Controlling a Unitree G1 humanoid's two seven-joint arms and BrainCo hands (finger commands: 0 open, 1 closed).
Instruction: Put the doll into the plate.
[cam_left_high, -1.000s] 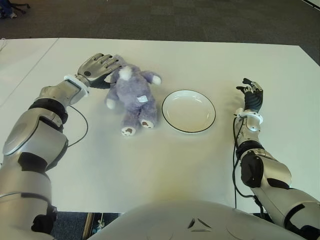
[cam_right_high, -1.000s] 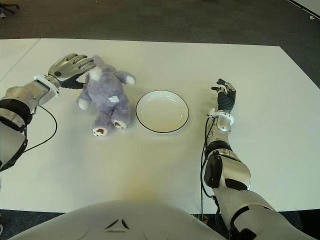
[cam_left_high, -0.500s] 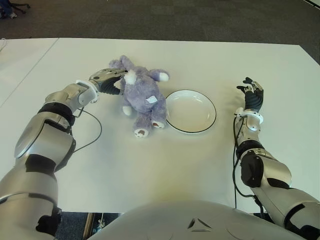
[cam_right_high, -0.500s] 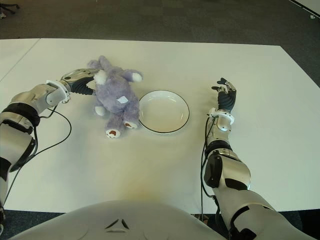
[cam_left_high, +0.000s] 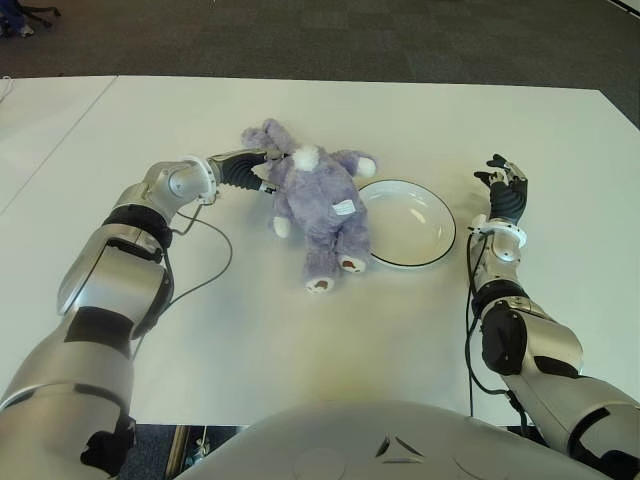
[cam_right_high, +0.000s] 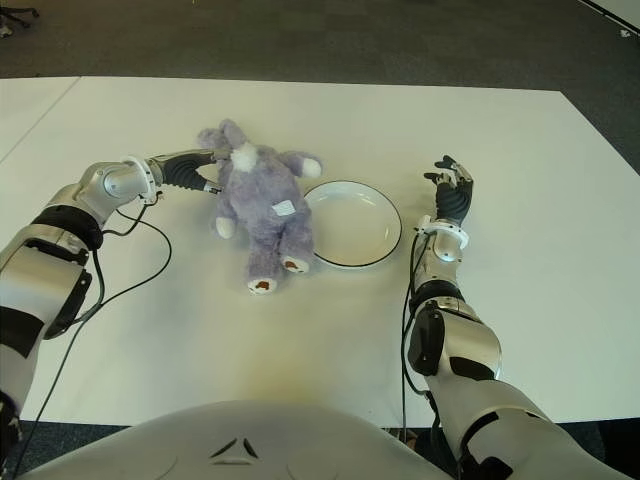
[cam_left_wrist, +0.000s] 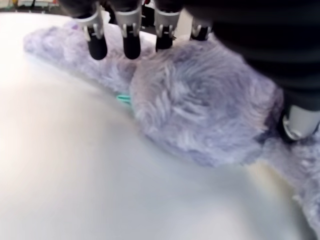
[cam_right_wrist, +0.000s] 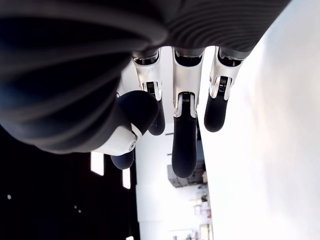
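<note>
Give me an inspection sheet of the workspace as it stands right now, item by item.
Surface: white table, bare apart from the items below.
Job's things: purple doll lying on the table, one side overlapping the near-left rim of the white plate; the doll is not in the plate.
Clutter: nothing seen.
Hands: left hand open against the doll's head; right hand to the right of the plate, fingers relaxed, holding nothing.
Cables: black cable looping on the table by the left arm; another runs along the right forearm.
Surroundings: dark carpet floor beyond the table.
</note>
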